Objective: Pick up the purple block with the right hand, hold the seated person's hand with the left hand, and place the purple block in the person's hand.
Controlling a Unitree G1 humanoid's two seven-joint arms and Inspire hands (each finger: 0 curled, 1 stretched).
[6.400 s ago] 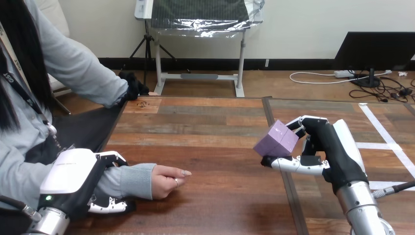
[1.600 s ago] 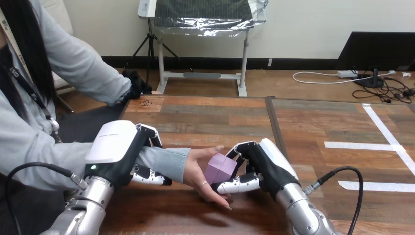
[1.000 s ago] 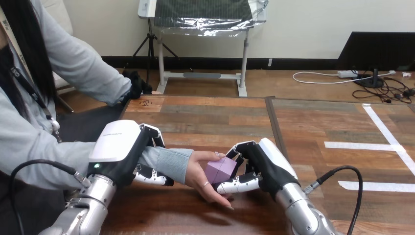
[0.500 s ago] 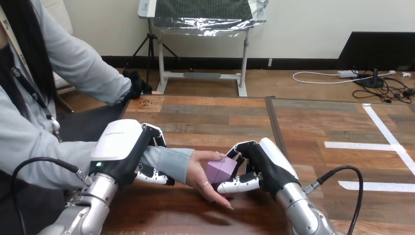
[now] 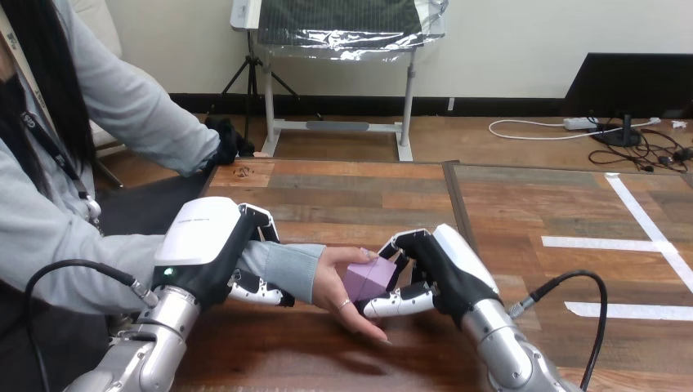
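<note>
A purple block is held in my right hand against the sideways-turned palm of the person's hand near the middle of the table. My right hand comes in from the right, its fingers and thumb still curled round the block. My left hand is at the left, fingers and thumb wrapped round the person's grey-sleeved wrist, holding it just above the table.
The wooden table stretches bare beyond the hands. White tape lines mark its right part. A black cable loops off my right forearm.
Since 6.4 s ago my right hand brought the block left and down into the person's palm, which opened sideways and rose. Over the last second everything shifted slightly up and right.
</note>
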